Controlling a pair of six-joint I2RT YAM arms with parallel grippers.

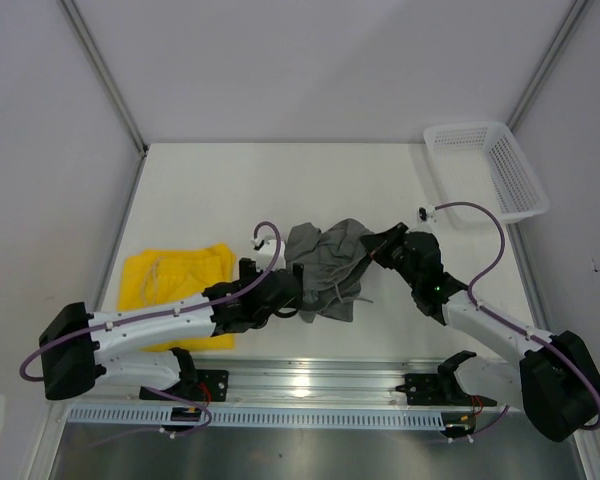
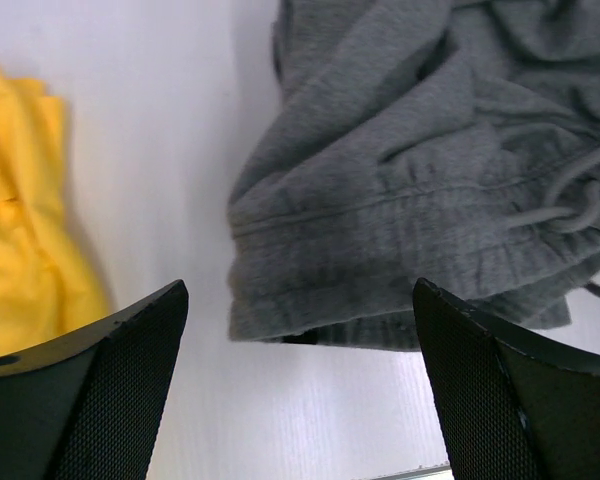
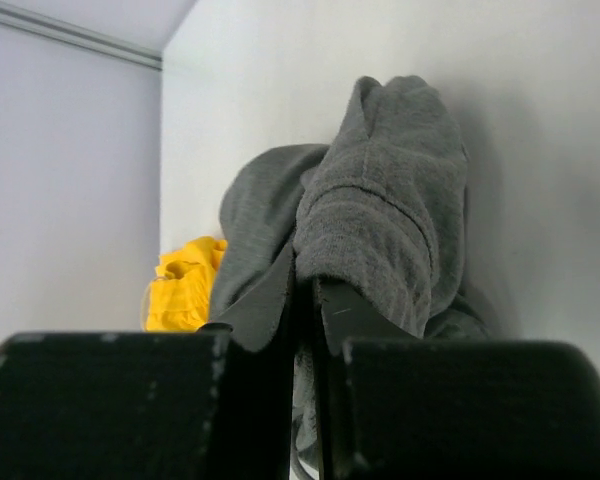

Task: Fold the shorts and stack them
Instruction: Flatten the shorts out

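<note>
Crumpled grey-green shorts lie near flatter yellow shorts

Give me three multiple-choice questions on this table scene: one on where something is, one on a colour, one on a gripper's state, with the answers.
1. Where is the white mesh basket?
A. far right corner of the table
B. centre of the table
C. near left corner

2. What colour are the shorts lying at the table's left side?
A. red
B. yellow
C. blue

3. How is the left gripper?
A. open
B. shut on the basket
C. shut on a cable

Answers:
1 A, the basket sits at the far right edge.
2 B, the yellow shorts lie there.
3 A, its fingers stand wide apart over the grey shorts.
</note>
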